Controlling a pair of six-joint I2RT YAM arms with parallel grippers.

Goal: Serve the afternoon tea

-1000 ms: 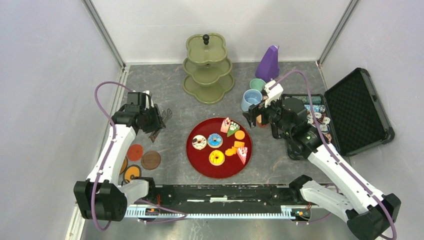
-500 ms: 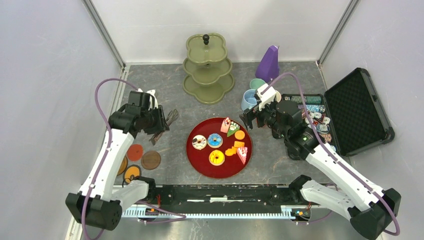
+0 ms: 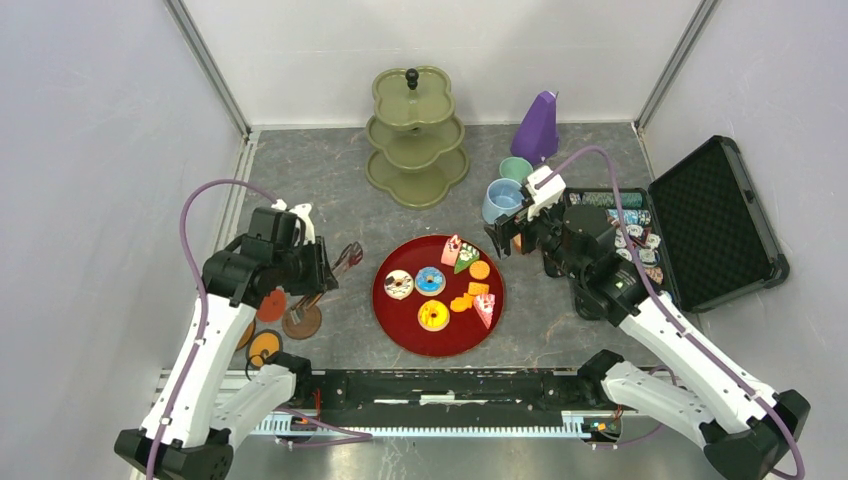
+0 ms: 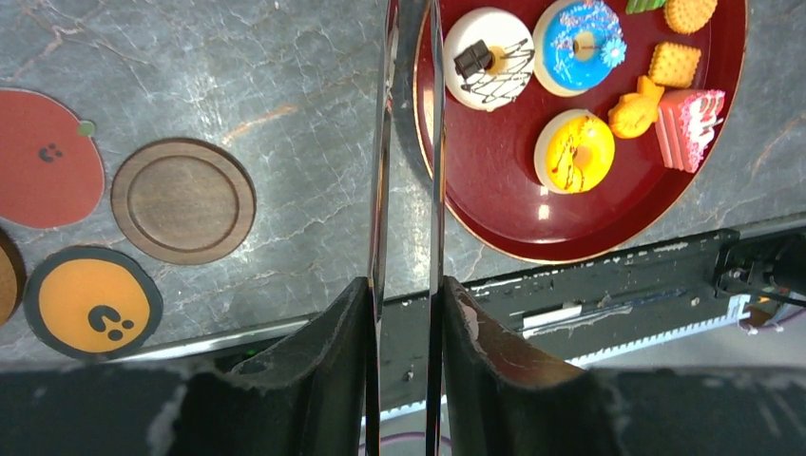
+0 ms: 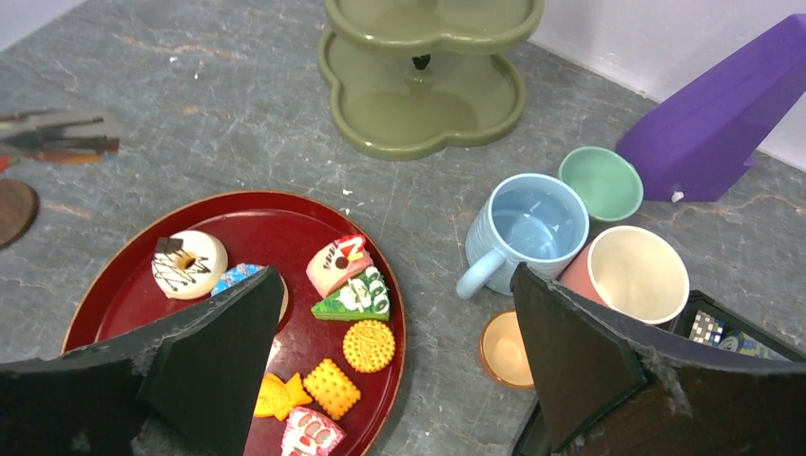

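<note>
A red tray [image 3: 386, 312] holds three toy donuts [image 3: 431, 280], cake slices [image 3: 452, 248] and orange biscuits [image 3: 480, 269]. It also shows in the left wrist view [image 4: 494, 204] and the right wrist view [image 5: 124, 285]. My left gripper [image 3: 318, 266] [image 4: 407, 285] is shut on metal tongs [image 4: 435, 142] whose tips reach the tray's left rim. My right gripper [image 3: 505, 235] [image 5: 394, 275] is open and empty above the gap between tray and cups. The blue mug [image 5: 527, 228], green mug [image 5: 601, 182], pink mug [image 5: 632, 274] and small orange cup [image 5: 506, 350] stand right of the tray.
A green three-tier stand [image 3: 414, 135] is at the back. A purple metronome [image 3: 537, 128] stands behind the mugs. An open black case [image 3: 710, 220] with poker chips lies at the right. Round coasters [image 3: 301, 320] lie by the left arm.
My left arm has moved nearer with the tongs, bringing their tips beside the tray. My right gripper has stayed open over the mugs, shifting only slightly.
</note>
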